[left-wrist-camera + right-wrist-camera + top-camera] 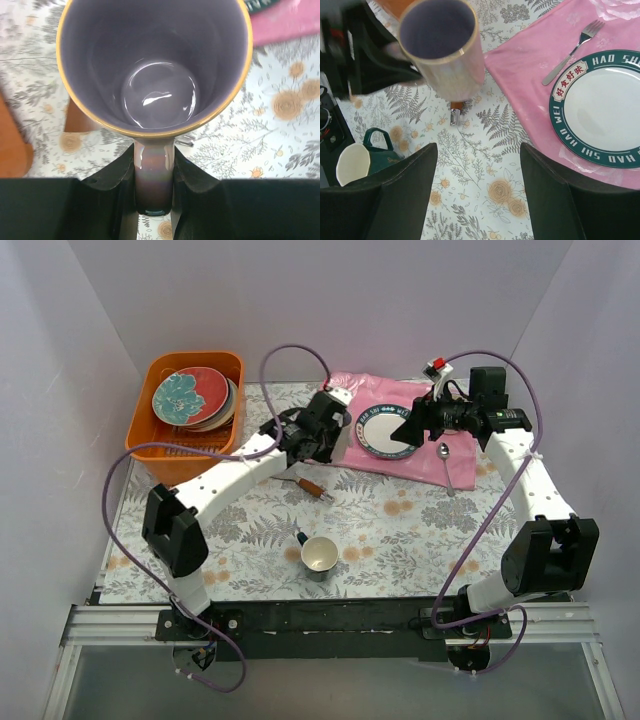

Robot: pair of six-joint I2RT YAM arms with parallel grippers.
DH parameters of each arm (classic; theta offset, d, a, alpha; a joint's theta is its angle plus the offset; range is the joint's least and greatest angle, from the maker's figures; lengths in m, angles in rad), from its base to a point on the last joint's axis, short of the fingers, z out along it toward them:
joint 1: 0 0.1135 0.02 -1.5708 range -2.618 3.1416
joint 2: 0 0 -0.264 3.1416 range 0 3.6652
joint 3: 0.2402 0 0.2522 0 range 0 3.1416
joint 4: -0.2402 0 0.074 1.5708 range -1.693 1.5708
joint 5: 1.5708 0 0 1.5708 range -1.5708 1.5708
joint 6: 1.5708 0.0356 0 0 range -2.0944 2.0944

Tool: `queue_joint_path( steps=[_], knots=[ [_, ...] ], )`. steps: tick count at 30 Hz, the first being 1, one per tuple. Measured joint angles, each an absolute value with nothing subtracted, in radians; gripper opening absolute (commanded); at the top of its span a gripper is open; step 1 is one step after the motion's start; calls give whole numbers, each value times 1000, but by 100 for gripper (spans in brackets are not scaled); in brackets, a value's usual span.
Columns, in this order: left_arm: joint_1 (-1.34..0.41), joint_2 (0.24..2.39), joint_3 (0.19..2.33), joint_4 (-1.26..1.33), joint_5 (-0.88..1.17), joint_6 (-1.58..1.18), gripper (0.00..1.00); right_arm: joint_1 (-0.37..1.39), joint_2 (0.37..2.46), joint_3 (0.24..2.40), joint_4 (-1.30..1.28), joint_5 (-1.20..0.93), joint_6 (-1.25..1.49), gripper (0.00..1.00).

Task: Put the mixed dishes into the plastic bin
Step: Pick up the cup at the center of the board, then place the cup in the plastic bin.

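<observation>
My left gripper (154,180) is shut on the handle of the lilac mug (155,65), which has a gold rim and is empty. It holds the mug upright above the floral table, left of the pink cloth; the mug also shows in the right wrist view (447,47). The left gripper (322,425) is to the right of the orange plastic bin (190,362). The bin holds stacked plates, with the red-rimmed teal plate (190,395) on top. My right gripper (477,185) is open and empty, hovering over the cloth (412,425).
A green-rimmed white plate (600,107) and a fork (572,50) lie on the pink cloth (380,465), with a spoon (446,465) at its right. A brown-handled spatula (310,483) lies mid-table. A dark green mug with cream inside (319,555) stands near the front.
</observation>
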State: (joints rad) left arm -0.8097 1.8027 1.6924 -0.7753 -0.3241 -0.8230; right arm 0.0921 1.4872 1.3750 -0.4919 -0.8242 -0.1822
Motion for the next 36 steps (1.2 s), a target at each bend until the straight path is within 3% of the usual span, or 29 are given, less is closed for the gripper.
queue_joint_path(
  steps=[11,25,36],
  knots=[
    [-469,1566,1674,-710,-263,-898,0,72,1467,1345,-451,-861,-179,75],
    [-57,1548,1655,-691,-156,-917,0,49,1457,1294,-416,-878,-160,75],
    [27,1691,1655,-556,-171,-950,0,43,1440,1266,-389,-916,-157,76]
  ],
)
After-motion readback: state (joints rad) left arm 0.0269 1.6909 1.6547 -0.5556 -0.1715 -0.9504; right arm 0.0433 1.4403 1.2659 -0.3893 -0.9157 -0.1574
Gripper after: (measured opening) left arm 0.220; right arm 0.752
